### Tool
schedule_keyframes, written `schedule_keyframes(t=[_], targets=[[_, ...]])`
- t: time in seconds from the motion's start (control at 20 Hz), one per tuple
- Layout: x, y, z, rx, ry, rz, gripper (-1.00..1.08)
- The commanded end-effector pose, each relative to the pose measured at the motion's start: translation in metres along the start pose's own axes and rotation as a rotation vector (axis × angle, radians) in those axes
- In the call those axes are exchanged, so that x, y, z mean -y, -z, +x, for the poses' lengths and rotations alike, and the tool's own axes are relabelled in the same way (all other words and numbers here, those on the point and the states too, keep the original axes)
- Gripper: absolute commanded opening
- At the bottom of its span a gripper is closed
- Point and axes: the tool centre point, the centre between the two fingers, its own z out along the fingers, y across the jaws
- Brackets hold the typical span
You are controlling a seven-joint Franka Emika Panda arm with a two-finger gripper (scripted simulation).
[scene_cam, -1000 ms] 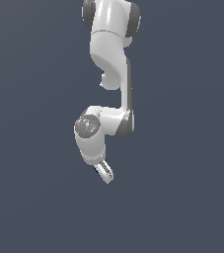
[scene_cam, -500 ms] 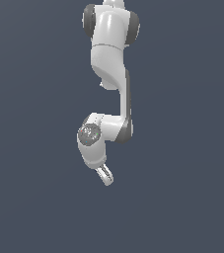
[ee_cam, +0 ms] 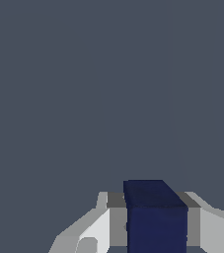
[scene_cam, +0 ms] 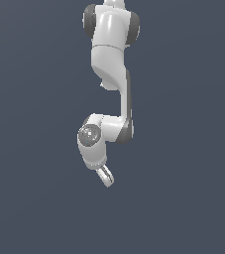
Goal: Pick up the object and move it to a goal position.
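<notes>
The object, a plain dark navy-blue cube [ee_cam: 155,217], sits between my two white fingers in the wrist view, with a finger pad pressed against each of its sides. My gripper [ee_cam: 155,232] is shut on it. In the exterior view the white arm hangs down from above, and the gripper [scene_cam: 105,177] points down and toward that view's right. The cube is too small to make out there, hidden between the fingers.
Only a flat, uniform dark grey-blue surface [scene_cam: 183,198] fills the background in both views. No other objects, containers or edges show.
The wrist and gripper have drifted slightly lower in the exterior view and the arm has straightened a little. The grip on the cube looks unchanged.
</notes>
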Motion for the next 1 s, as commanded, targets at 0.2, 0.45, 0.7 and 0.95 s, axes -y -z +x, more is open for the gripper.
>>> schedule_keyframes(t=[0.2,0.45,0.7,0.95], targets=[[-0.001,0.002,0.000,0.000,0.000,0.000,-1.00],[-0.005,0.014,-0.001,0.000,0.000,0.000,-1.00],[-0.013,0.038,-0.003,0.000,0.000,0.001,-1.00],[-0.027,0.076,-0.005,0.001,0.000,0.001,-1.00]])
